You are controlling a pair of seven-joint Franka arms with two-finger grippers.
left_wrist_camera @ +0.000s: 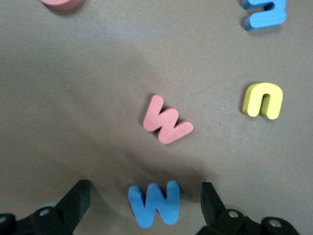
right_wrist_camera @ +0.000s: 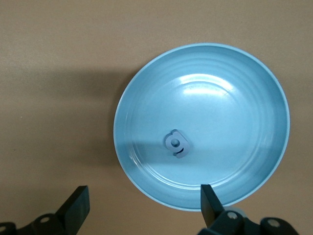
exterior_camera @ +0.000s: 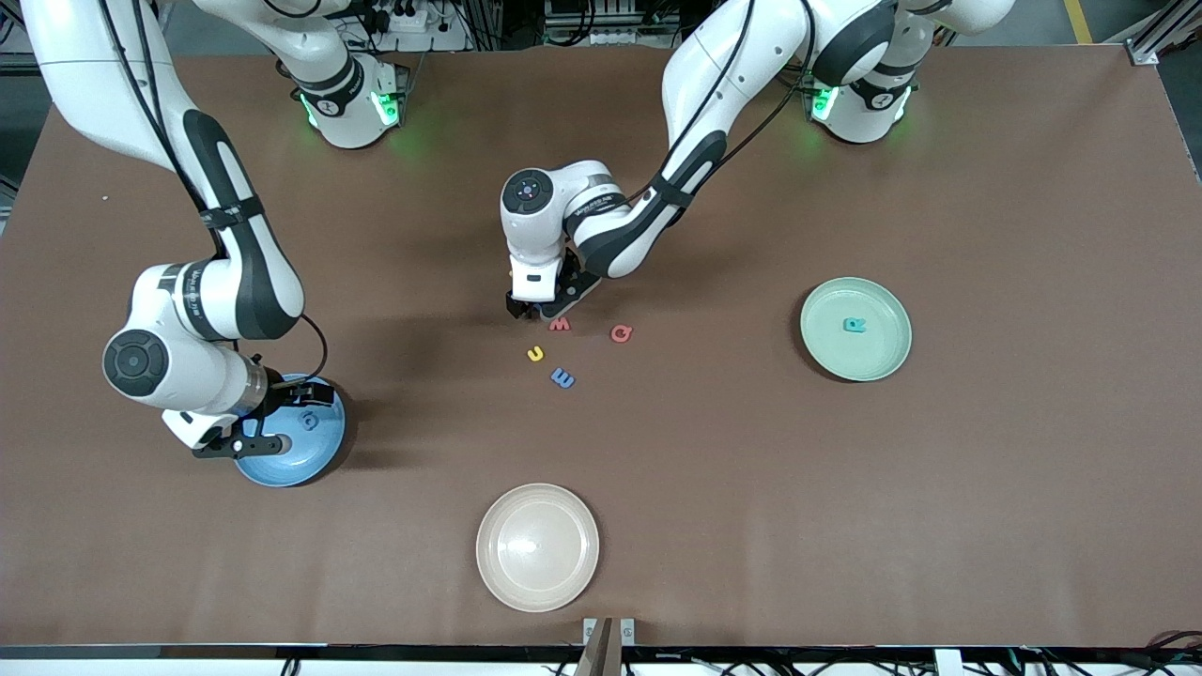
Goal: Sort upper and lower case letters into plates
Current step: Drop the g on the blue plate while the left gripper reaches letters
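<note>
Left pincer wide, straddling blue W for pickup; right pincer wide over blue plate, empty.

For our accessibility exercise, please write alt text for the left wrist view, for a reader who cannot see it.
The open left gripper hangs over a brown table, its two dark fingers on either side of a blue letter W. On the table beside it lie a pink w and a yellow n, with another blue letter at the edge.
</note>
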